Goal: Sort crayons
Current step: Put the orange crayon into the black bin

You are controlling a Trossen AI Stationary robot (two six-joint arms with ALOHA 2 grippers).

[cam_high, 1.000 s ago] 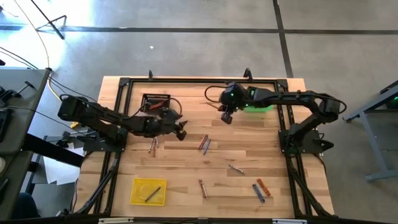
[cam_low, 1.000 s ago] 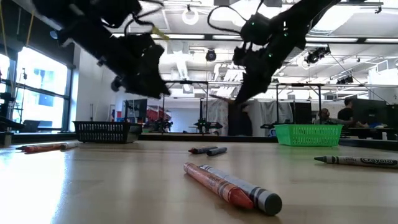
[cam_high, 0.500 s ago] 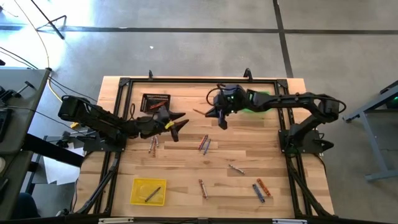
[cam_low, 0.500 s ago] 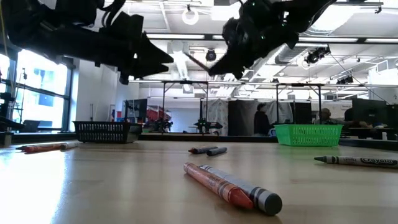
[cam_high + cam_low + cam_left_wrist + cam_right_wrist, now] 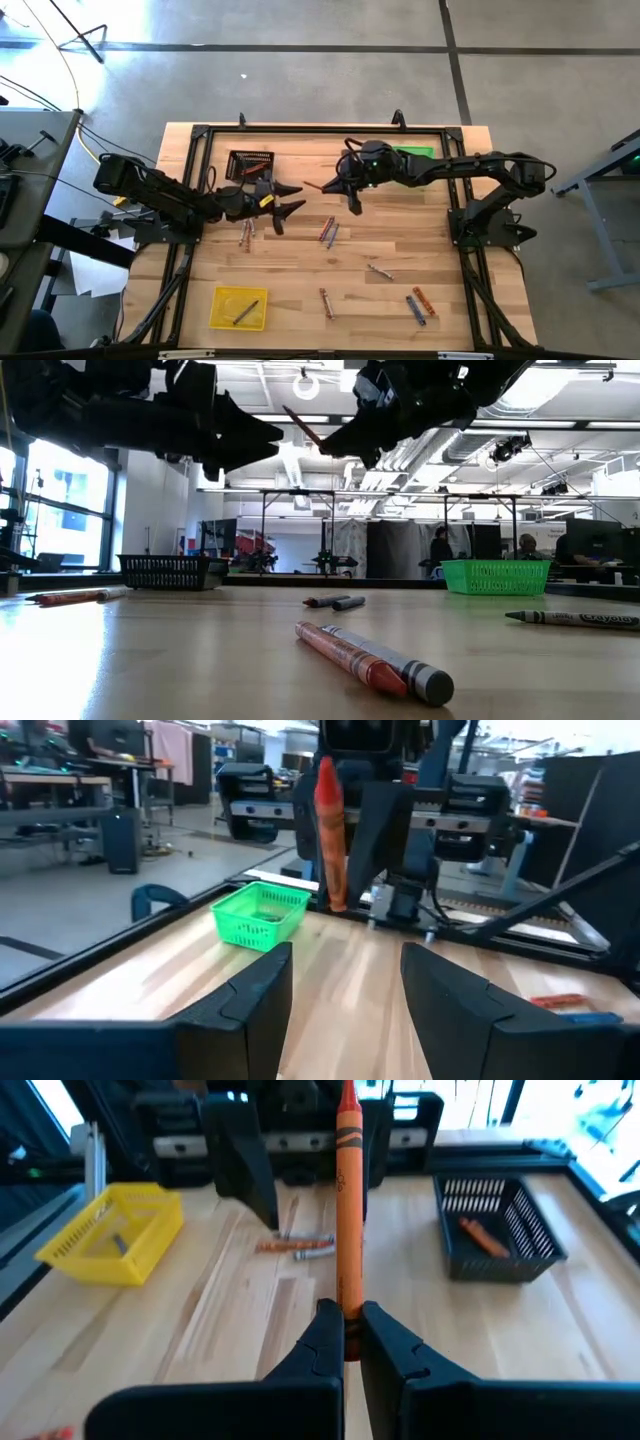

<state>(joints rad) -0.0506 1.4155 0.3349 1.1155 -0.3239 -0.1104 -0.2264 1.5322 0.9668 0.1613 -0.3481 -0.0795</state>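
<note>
My right gripper point(image 5: 343, 187) hangs above the table's middle, shut on an orange crayon point(image 5: 347, 1200) that sticks out toward my left gripper. My left gripper point(image 5: 292, 199) stands open a short way to the crayon's left, facing it, with nothing between its fingers point(image 5: 255, 1000). The crayon's free end point(image 5: 308, 183) stops just short of those fingers. More crayons lie flat on the wood: a pair point(image 5: 327, 230) in the middle, three under the left arm, others point(image 5: 379, 271) point(image 5: 325, 302) point(image 5: 420, 303) nearer the front. My right gripper pinches the orange crayon by one end point(image 5: 345, 1308) between its two fingers. The fingers come from the table's right, roughly level, and lie along the crayon. The rest of the crayon reaches out past the fingertips, lifted clear of the table.
A black tray point(image 5: 250, 162) with an orange crayon point(image 5: 478, 1233) stands at the far left. A green tray point(image 5: 415, 155) stands at the far right under the right arm. A yellow tray point(image 5: 240, 307) holding a grey crayon sits at the near left. A black frame point(image 5: 190, 180) borders the table.
My right gripper has carried the orange crayon up and toward the table's left, tipping from pointing down to nearly level. My left gripper has tipped up from slanting down to level and now faces the crayon, staying open.
</note>
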